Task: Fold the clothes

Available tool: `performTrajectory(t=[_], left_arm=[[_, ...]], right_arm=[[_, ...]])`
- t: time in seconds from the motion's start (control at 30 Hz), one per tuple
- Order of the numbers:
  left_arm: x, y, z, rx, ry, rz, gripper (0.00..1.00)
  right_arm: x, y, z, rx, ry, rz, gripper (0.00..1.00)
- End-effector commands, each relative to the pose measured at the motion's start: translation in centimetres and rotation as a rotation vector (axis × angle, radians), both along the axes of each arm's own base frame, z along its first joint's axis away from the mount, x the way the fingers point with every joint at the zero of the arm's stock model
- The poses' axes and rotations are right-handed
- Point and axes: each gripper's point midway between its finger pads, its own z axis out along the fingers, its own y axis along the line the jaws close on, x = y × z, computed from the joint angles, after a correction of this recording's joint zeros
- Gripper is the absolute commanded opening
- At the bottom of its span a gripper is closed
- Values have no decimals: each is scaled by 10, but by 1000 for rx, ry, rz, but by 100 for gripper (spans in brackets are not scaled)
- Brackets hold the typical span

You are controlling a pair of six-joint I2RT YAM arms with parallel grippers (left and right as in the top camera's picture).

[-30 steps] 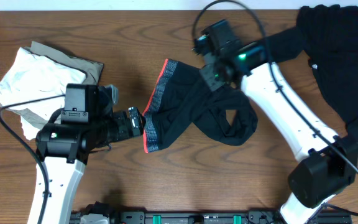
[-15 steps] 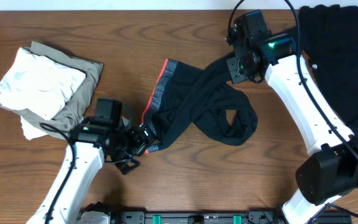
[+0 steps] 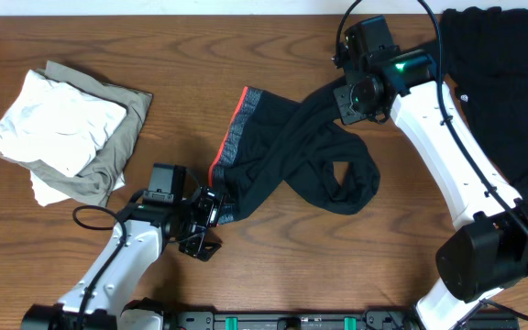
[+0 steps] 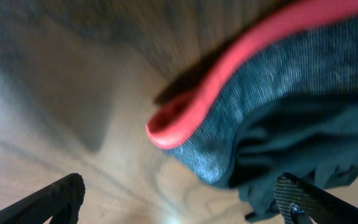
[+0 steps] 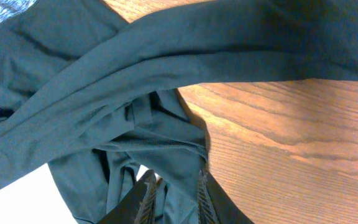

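Nearest, the left gripper [image 3: 205, 223] stands wide open and low over the wooden table [image 3: 154, 55], and the near corner of the grey-and-red waistband [image 3: 230, 151] lies just before its spread fingers [image 4: 55, 196], not gripped. The leggings [image 3: 301, 160] lie crumpled in the middle of the table, with the waistband to the left and the legs twisted in a loop to the right. Farther away, the right gripper [image 3: 354, 96] is nearly closed and empty, high above the dark cloth. At the far right lie the other black garments [image 3: 493, 64], well apart from a pile of white and beige cloth [image 3: 62, 128] at the left.
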Motion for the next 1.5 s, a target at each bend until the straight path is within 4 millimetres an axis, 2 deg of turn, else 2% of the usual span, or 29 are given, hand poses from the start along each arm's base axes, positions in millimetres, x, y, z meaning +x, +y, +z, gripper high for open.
performTrajectory(t=[0.0,0.13,0.3,0.33,0.37,0.47,0.5,0.67,0.73,0.8,0.87,1.0,1.1,1.3,1.47], left_arm=[[8,3,-6,16,8,55,99],[17,4,-13,30,-11,61,95],[12,4,-31,61,41,50,88],[10,3,-35,64,51,42,81],[11,2,-37,64,52,38,69],[13,0,-39,64,41,27,12],[15,-1,-38,64,22,13,6],[32,0,-28,78,-119,-85,6],[39,7,-19,87,-177,-98,6],[47,19,-7,103,-240,-97,6],[50,39,4,150,-288,-77,6],[41,95,21,323,-326,-10,6],[37,116,36,391,-383,-1,6],[31,123,53,440,-453,-32,6],[23,127,49,467,-421,-41,6]], right_arm=[[-1,-1,11,19,-22,-18,22],[-2,-2,11,18,-20,-18,22],[-3,-2,11,16,-15,-18,22],[-3,-2,11,16,-14,-18,22],[-4,-2,10,15,-13,-19,21],[-4,-3,10,13,-9,-19,21],[-5,-3,10,13,-8,-19,20],[-4,-7,10,22,-8,-62,16],[0,-17,11,27,-13,-129,16],[4,-35,12,37,-18,-231,16],[8,-55,12,51,-20,-311,17],[16,-99,13,72,-27,-427,27],[23,-120,15,110,-44,-449,34],[44,-138,15,183,-94,-448,40],[61,-152,-12,179,-81,-479,48]])
